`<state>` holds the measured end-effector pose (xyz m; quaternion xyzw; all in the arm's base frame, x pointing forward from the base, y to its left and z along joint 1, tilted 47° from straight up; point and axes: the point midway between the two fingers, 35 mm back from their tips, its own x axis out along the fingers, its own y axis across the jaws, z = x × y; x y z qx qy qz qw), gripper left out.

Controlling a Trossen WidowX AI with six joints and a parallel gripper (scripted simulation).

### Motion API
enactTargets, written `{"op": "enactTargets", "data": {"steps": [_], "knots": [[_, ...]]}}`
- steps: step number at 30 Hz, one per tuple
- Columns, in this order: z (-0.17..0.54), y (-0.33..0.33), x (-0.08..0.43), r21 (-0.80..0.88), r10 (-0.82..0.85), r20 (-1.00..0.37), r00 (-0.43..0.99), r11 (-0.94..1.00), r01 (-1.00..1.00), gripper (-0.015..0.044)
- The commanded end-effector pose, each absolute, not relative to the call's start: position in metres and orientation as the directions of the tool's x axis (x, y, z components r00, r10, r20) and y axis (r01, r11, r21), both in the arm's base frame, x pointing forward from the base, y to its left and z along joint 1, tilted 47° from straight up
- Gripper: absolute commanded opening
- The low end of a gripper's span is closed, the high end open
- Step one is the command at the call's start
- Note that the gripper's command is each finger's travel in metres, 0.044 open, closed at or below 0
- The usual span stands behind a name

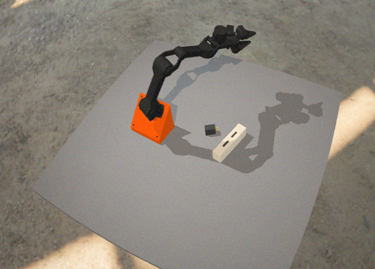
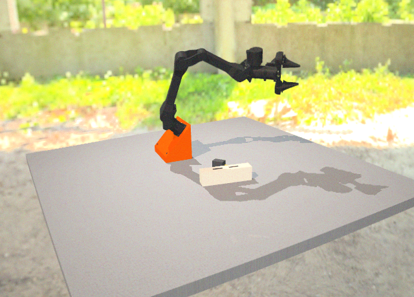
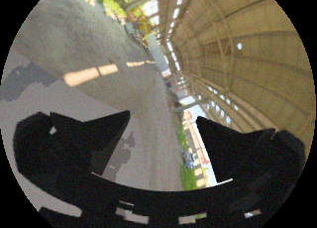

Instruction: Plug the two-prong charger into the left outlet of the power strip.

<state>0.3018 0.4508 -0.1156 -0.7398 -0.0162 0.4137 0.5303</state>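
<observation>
Though the power strip (image 1: 225,149) (image 2: 225,176) partly hides the charger (image 1: 210,129) (image 2: 218,162) in the exterior view, the jaws (image 1: 253,37) (image 2: 299,74) stand wide open.

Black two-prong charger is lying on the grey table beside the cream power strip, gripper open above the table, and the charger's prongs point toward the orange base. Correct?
Not quite: the gold prongs of the black two-prong charger point away from the orange base, as the top view shows. The rest stands.
</observation>
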Motion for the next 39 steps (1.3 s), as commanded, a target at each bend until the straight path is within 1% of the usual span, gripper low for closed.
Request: {"op": "enactTargets", "data": {"steps": [1,10,19,28,39], "knots": [[-0.122,0.418,0.315,-0.749,0.36,-0.66,0.659,-0.388,-0.538,0.044],[-0.137,0.352,0.328,-0.637,0.149,-0.769,0.621,-0.254,-0.728,0.044],[-0.145,0.284,0.33,-0.539,-0.066,-0.837,0.543,-0.069,-0.84,0.044],[-0.144,0.217,0.322,-0.474,-0.27,-0.862,0.428,0.135,-0.87,0.044],[-0.132,0.144,0.298,-0.453,-0.481,-0.839,0.255,0.357,-0.816,0.044]]}}
